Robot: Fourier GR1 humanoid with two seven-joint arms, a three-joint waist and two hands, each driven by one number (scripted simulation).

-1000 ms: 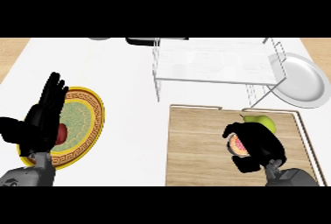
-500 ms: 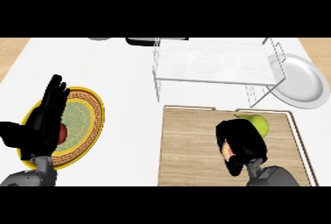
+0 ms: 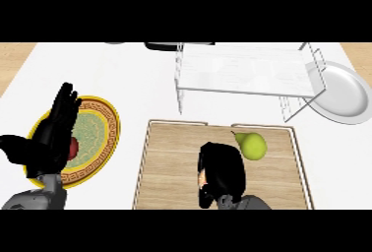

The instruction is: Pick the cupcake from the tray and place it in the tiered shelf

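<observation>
Cupcake sits within our right hand, fingers curled round it over the tray; tiered shelf awaits.

the tray looks like pale wood with a visible straight grain, matt, edged by a thin lighter rim. the tiered shelf is thin white wire, apparently metal, with a smooth see-through panel that seems glass or clear plastic. the white plate beside it looks like smooth glazed ceramic with a soft sheen. the patterned plate has a glossy yellow rim and a matt green centre. the pear has a smooth, dull yellow-green skin. both hands, left hand and right hand, look like matt black plastic, the forearms smooth grey. the counter is plain matt white.
</observation>
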